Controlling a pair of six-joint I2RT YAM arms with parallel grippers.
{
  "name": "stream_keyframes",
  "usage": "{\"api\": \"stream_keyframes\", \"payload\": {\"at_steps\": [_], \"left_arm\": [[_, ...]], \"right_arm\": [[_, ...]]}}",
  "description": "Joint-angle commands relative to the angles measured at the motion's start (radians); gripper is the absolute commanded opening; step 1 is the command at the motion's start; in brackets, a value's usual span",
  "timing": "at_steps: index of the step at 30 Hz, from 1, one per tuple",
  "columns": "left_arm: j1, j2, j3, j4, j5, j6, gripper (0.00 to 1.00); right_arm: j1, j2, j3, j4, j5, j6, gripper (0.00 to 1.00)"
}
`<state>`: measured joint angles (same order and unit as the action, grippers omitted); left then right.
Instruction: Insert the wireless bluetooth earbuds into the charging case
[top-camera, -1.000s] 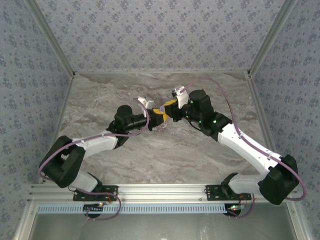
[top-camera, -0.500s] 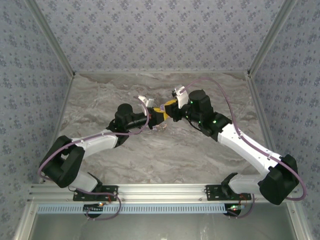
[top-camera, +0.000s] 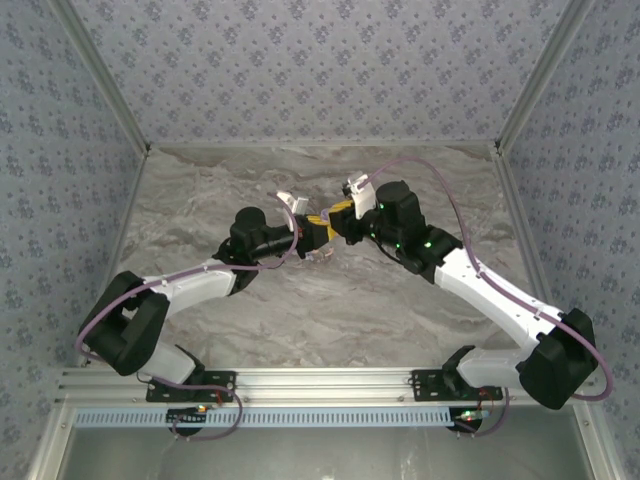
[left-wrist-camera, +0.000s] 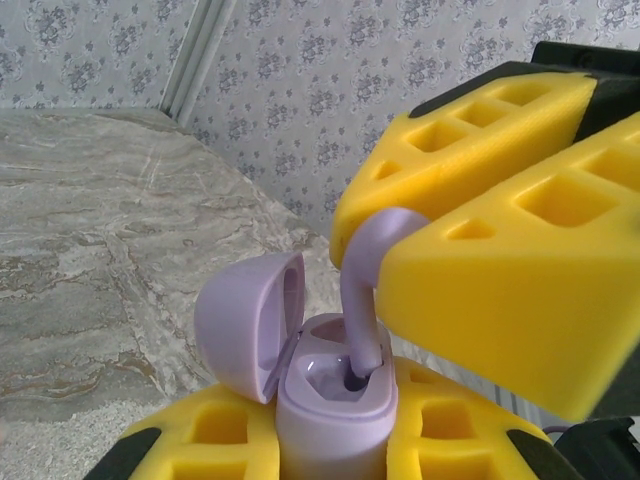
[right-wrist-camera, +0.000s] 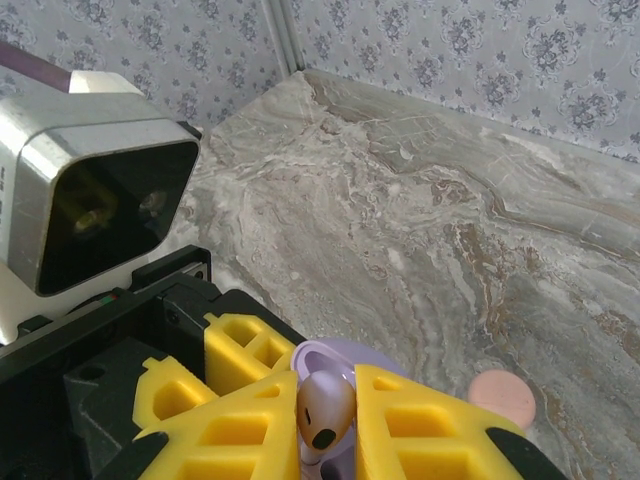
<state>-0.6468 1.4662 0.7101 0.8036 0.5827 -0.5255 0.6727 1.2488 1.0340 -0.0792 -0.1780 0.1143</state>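
One earbud (left-wrist-camera: 362, 300): stem tip in case (left-wrist-camera: 330, 415) socket, pinched by right fingers (right-wrist-camera: 372, 395)
Left fingers (left-wrist-camera: 405, 408): clamped on case, lid (left-wrist-camera: 245, 320) open

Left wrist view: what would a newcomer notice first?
The lilac earbud, pinched in the right gripper's yellow fingers at centre, its stem tip in the open charging case. The left gripper clamps that case at the bottom edge, lid tipped back leftward. In the right wrist view, a pink disc lies on the table, lower right.
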Motion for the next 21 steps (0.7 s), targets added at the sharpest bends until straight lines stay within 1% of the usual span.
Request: {"api": "stream_keyframes", "payload": {"at_steps": [1, 5, 21], "left_arm": [[-0.006, -0.033, 0.031, 0.003, -0.022, -0.010, 0.02], [-0.005, -0.033, 0.031, -0.003, -0.032, -0.008, 0.02], [-0.006, -0.034, 0.032, -0.014, -0.030, 0.011, 0.02]], "right_arm": [[0.010, -0.008, -0.010, -0.011, 0.000, -0.016, 0.19], [0.012, -0.009, -0.008, -0.021, -0.013, -0.018, 0.19], [0.009, -0.006, 0.009, -0.050, -0.021, -0.010, 0.27]]}}
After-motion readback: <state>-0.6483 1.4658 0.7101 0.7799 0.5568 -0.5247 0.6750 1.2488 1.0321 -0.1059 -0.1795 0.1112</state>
